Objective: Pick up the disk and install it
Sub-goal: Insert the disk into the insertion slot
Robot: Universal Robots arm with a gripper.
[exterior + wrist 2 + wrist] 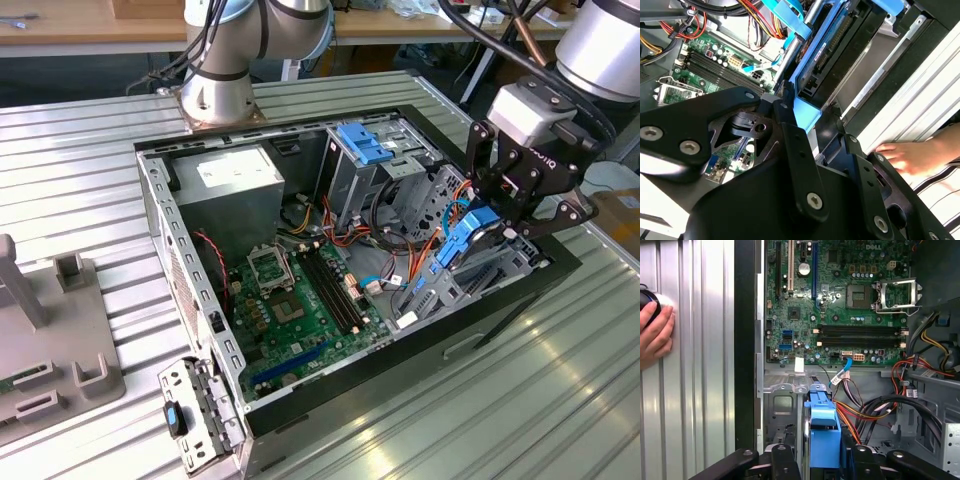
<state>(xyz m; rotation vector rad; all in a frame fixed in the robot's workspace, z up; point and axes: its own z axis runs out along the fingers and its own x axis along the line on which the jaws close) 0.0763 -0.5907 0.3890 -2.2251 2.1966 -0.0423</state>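
Observation:
The disk, a dark drive in a bright blue carrier, hangs edge-on and tilted over the metal drive cage at the exterior view's right end of the open computer case. My gripper is shut on the disk, with a black finger on either side. In the first wrist view the disk's blue carrier sits between the fingers of the gripper, above the cage. In the second wrist view the disk shows by the gripper. Whether its lower end touches the cage is hidden.
Orange, red and black cables run beside the cage. The motherboard lies in the case floor, with a ribbed blue flap and power supply at the back. A person's hand rests on the ribbed table outside the case. A grey fixture stands at the exterior view's left.

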